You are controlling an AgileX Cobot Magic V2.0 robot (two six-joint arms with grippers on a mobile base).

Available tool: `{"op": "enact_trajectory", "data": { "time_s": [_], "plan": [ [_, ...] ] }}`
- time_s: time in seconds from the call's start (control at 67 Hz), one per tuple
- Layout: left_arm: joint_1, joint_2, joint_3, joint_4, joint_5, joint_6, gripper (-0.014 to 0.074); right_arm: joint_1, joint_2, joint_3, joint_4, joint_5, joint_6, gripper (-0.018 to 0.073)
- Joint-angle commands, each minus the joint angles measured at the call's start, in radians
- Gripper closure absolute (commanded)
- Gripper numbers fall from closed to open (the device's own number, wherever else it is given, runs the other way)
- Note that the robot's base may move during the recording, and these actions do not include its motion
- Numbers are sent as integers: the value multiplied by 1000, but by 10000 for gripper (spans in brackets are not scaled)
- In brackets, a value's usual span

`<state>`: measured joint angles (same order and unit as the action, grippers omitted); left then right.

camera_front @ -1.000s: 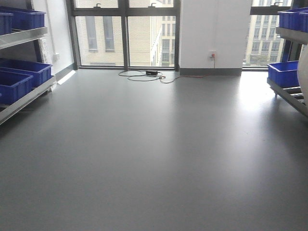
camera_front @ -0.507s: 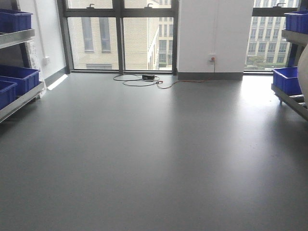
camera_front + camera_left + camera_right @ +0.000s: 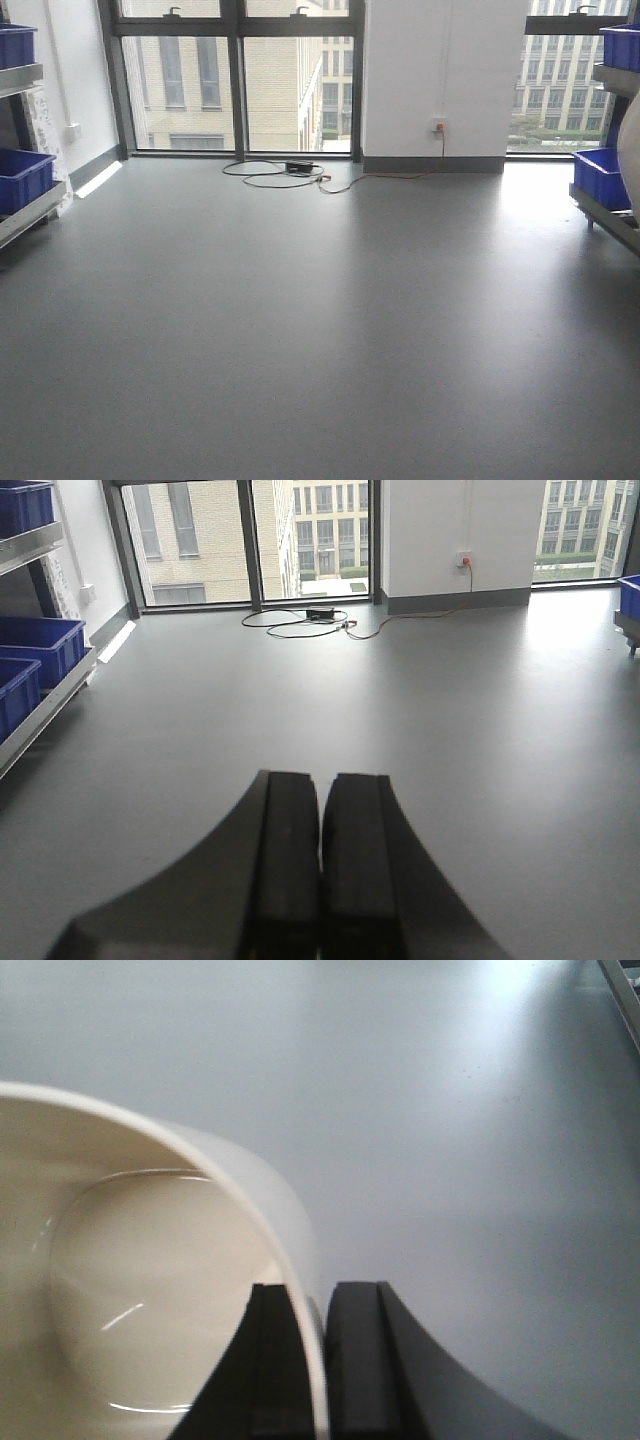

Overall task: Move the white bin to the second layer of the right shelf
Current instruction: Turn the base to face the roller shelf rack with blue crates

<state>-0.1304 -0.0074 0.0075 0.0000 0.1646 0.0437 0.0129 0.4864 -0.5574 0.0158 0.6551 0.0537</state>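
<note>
The white bin (image 3: 150,1280) fills the left of the right wrist view, its glossy cream inside facing the camera. My right gripper (image 3: 322,1288) is shut on its wall, one finger inside and one outside, and holds it above the grey floor. In the front view a sliver of the bin (image 3: 632,170) shows at the right edge. The right shelf (image 3: 608,216) stands just beyond it with its steel front lip showing; I cannot make out its roller tracks. My left gripper (image 3: 322,777) is shut on nothing, over bare floor.
Blue crates (image 3: 603,175) sit on the right shelf, and more blue crates (image 3: 22,178) on a steel rack at the left. A black cable and power box (image 3: 298,168) lie on the floor by the windows. A white wall pillar (image 3: 435,75) stands ahead.
The whole view has moved forward towards the windows. Both racks have slid outward to the frame edges, and the cable appears lower and nearer. The bin stays in the right gripper.
</note>
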Motion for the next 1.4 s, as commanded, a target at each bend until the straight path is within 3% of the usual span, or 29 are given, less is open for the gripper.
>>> {"op": "enact_trajectory", "data": {
  "time_s": [0.0,1.387],
  "plan": [
    [-5,-14,37,0,-87,-5,512,-4,1,-29,7,-90,1,510],
    [-5,-14,37,0,-87,-5,512,-4,2,-29,7,-89,1,510]
  ]
}}
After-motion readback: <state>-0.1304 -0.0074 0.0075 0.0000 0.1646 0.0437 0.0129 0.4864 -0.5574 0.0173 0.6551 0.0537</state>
